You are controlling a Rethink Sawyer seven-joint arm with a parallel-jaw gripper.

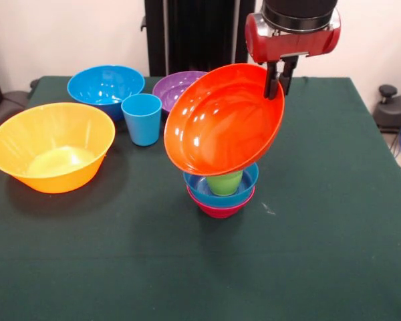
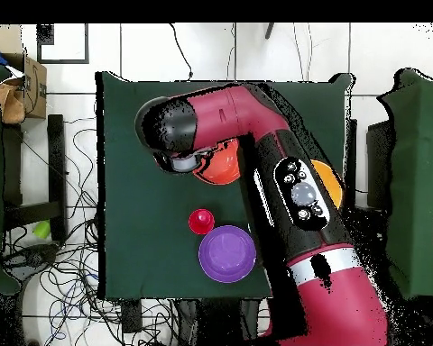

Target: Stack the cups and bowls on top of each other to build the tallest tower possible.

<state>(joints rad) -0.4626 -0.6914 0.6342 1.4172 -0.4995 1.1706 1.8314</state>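
Above the tower (image 1: 221,194), closed fingers (image 1: 278,79) pinch the red-orange bowl (image 1: 224,119) by its rim, tilted steeply, hollow facing the camera.

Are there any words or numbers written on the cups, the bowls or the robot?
None can be read.
The red-orange plastic bowl, light blue plastic cup and yellow-orange plastic bowl are plain.
The red and black robot arm has round buttons, with no readable text.
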